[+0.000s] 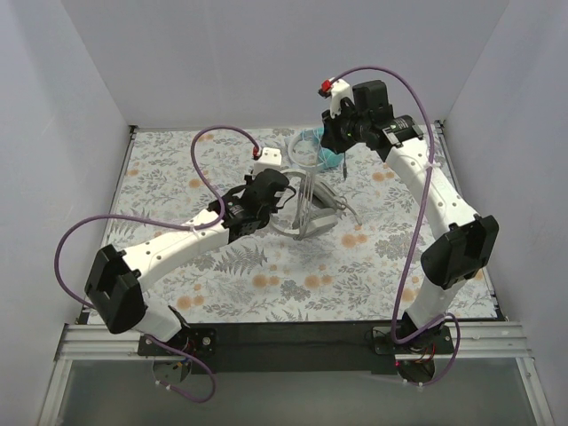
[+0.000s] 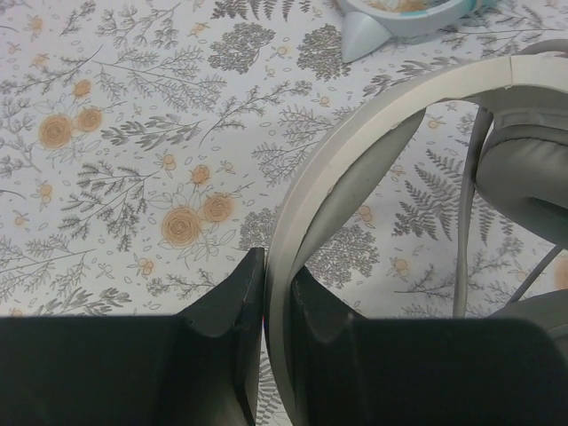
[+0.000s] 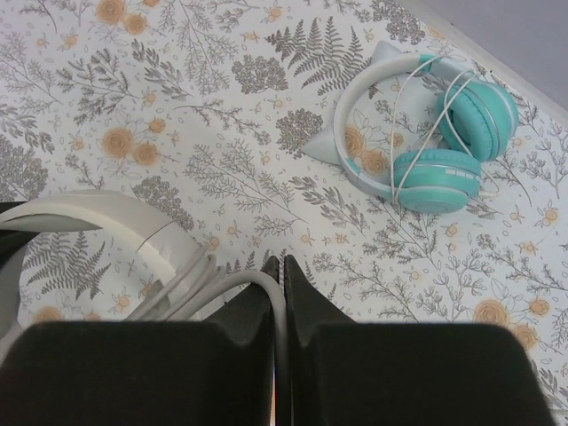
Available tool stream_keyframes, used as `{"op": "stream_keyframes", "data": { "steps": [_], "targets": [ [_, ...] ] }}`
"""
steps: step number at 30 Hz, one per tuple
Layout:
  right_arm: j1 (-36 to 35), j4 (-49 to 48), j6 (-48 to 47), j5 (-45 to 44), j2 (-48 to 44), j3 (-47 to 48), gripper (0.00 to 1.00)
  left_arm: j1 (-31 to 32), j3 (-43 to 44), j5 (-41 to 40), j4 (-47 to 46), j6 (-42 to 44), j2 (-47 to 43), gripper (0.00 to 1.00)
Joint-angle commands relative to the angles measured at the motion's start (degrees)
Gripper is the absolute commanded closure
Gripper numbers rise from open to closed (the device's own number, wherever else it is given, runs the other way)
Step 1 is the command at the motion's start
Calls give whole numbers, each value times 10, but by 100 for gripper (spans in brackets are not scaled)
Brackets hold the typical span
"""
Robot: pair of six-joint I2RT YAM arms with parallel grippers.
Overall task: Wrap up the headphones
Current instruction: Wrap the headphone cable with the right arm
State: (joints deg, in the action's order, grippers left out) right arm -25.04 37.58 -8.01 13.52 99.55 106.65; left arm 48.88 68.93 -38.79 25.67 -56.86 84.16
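The white-grey headphones (image 1: 308,216) are held up over the middle of the table. My left gripper (image 2: 277,266) is shut on their pale headband (image 2: 382,115), and a grey ear cup (image 2: 524,177) shows to its right. My right gripper (image 3: 280,262) is raised at the back and shut on their thin grey cable (image 3: 222,286), which arches out of the jaws and runs with other strands to the headband (image 3: 98,217). The teal headphones (image 3: 430,124) lie on the table at the far side, with a white cord across their ear cups. In the top view they (image 1: 328,156) are partly hidden by my right gripper (image 1: 340,135).
A floral cloth (image 1: 222,284) covers the table, with white walls on three sides. Thick purple robot cables (image 1: 200,169) loop above both arms. The left arm (image 1: 169,248) reaches in from the lower left, the right arm (image 1: 435,195) along the right side.
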Motion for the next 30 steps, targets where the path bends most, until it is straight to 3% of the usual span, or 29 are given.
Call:
{"op": "stream_keyframes", "data": {
  "steps": [1,10,21,30],
  "targets": [
    [13,-46,-16,33,6,11,92,7,-1,58,-22,-5,-65,100],
    [37,-98,-27,131,3,-59,94,7,8,111,-9,-6,-111,100],
    [62,-268,6,238,-62,-238,94,6,84,132,48,-27,-115,100],
    [77,-397,67,321,-89,-332,90,6,123,140,60,-42,-106,100]
  ]
}}
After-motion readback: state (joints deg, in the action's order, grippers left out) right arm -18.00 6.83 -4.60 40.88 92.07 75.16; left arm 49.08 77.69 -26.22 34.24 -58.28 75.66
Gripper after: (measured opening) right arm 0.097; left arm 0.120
